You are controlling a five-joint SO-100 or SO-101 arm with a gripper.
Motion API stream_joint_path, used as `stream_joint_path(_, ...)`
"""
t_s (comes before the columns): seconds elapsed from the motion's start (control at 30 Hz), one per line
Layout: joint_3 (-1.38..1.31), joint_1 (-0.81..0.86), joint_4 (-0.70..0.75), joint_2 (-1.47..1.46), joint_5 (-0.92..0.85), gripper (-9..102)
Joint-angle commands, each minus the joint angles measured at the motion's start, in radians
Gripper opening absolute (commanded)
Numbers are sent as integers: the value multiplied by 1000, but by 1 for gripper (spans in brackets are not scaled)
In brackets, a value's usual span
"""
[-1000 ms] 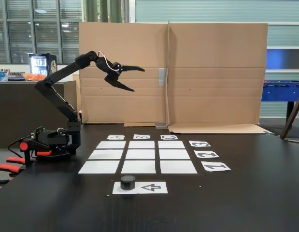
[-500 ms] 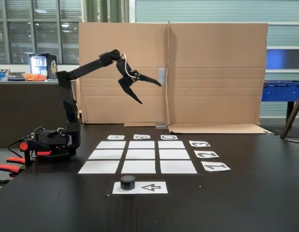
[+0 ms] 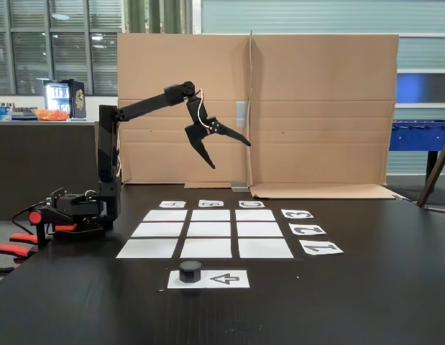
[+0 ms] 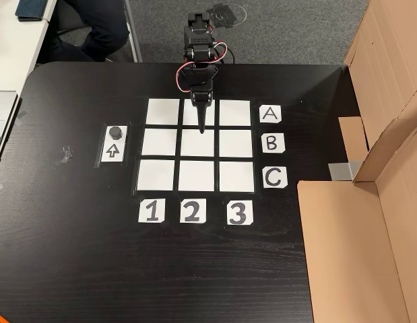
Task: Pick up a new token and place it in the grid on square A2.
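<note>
Nearest me in the fixed view, the token (image 3: 190,271) sits on the arrow sheet (image 3: 223,279), just in front of the grid (image 3: 206,233). Beyond, I see the arm (image 3: 139,108) reaching out level, high above the grid, its gripper (image 3: 230,152) angled down, jaws spread, empty.

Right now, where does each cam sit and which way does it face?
Fixed view: low at the table edge, facing the cardboard wall; whole arm on its base at left, gripper open, raised above the grid.
Other view: overhead, looking straight down; arm enters from top over the grid.
Both show the token on the arrow sheet.
</note>
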Motion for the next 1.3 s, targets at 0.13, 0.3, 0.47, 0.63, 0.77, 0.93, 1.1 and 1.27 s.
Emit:
stream_joint_path(0.13,-32,40,-3,-2,6,50)
stream_joint_path(0.3,-37,91,-8,-43,6,50)
stream_joint_path(0.47,-38,161,-17,-78,-3,50)
stream_joint_path(0.63,-38,239,-14,-87,-21,50)
stream_joint_path(0.77,-28,311,-5,-95,-52,50)
stream_joint_path(0.93,-8,411,-3,-118,-94,50)
stream_joint_path(1.1,-17,509,-14,-158,-126,50)
stream_joint_path(1.27,-23,577,-20,-178,-149,50)
